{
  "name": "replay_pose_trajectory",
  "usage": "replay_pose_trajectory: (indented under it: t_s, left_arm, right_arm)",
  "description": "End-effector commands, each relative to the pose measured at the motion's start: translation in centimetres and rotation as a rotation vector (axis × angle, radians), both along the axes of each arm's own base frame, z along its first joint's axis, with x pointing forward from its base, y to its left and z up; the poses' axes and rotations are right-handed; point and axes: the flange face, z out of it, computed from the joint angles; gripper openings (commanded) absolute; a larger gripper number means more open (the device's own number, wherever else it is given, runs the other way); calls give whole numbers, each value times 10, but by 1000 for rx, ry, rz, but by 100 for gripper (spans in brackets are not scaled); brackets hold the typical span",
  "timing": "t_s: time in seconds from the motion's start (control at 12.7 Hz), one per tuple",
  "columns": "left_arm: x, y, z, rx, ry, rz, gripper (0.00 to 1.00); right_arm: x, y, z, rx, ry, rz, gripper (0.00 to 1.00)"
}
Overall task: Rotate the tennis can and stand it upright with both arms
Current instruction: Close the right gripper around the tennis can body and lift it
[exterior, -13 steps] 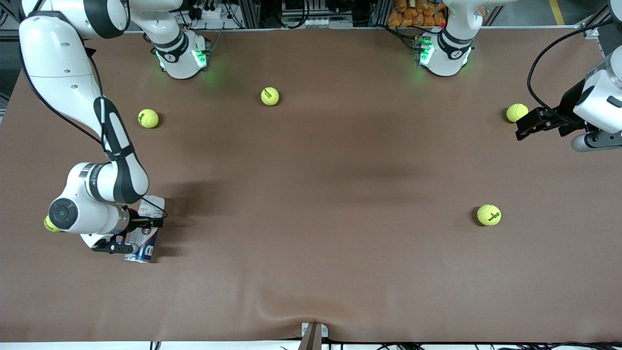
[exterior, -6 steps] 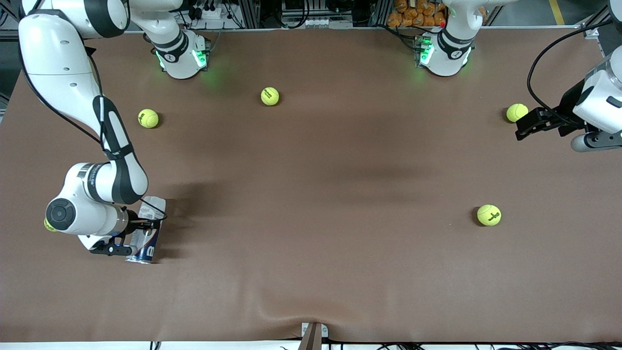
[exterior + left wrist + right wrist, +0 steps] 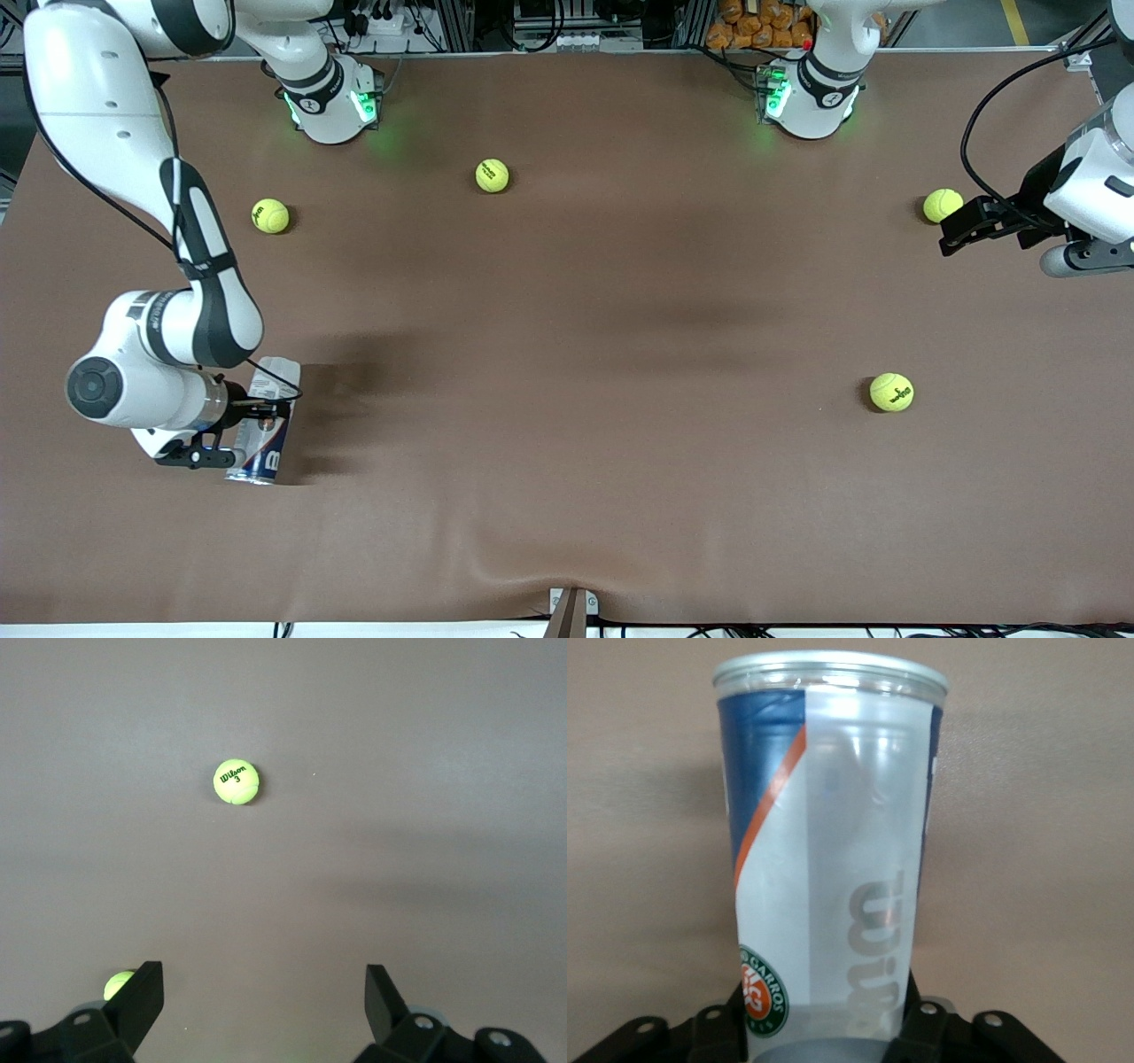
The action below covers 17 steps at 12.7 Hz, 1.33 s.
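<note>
The tennis can [image 3: 264,427] is held on its side just above the brown table [image 3: 576,354] at the right arm's end, silvery rim toward the front camera. My right gripper [image 3: 241,432] is shut on it, one finger on each side of the can's closed end. In the right wrist view the tennis can [image 3: 833,850] runs away from the right gripper [image 3: 824,1032], showing a white and navy label with an orange stripe. My left gripper [image 3: 952,229] waits open over the table at the left arm's end; between the left gripper [image 3: 264,985] fingers there is only bare table.
Several yellow-green tennis balls lie loose: one ball [image 3: 270,215] and another ball [image 3: 492,175] toward the bases, a ball [image 3: 942,205] beside the left gripper, and a ball [image 3: 891,392] nearer the camera. The mat is rumpled at its front edge [image 3: 496,567].
The right gripper's fingers have closed on the can. The right arm's wrist has swung outward toward the table's end and now hides a ball there. The left arm has not moved.
</note>
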Motion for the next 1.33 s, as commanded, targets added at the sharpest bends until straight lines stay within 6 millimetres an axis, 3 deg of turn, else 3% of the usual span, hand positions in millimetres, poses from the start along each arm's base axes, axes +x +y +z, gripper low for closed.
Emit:
replay_pose_trajectory:
  t_s: [0.0, 0.39, 0.63, 0.94, 1.1, 1.26]
  left_arm:
    - [0, 0, 0, 0, -8, -19, 100]
    - [0, 2, 0, 0, -6, -16, 100]
    - [0, 2, 0, 0, -6, -16, 100]
    - [0, 4, 0, 0, -6, -13, 100]
    - [0, 4, 1, 0, -9, -13, 100]
    - [-1, 3, 3, 0, -14, -15, 100]
  right_arm:
    - [-2, 4, 22, 14, -8, 21, 64]
    - [-3, 4, 51, 24, -27, 137, 66]
    - [-3, 16, 71, 20, -57, 199, 66]
    - [-3, 30, 82, 26, -76, 329, 66]
    - [-4, 52, 93, 29, -95, 408, 66]
    - [-7, 92, 105, 30, -114, 507, 66]
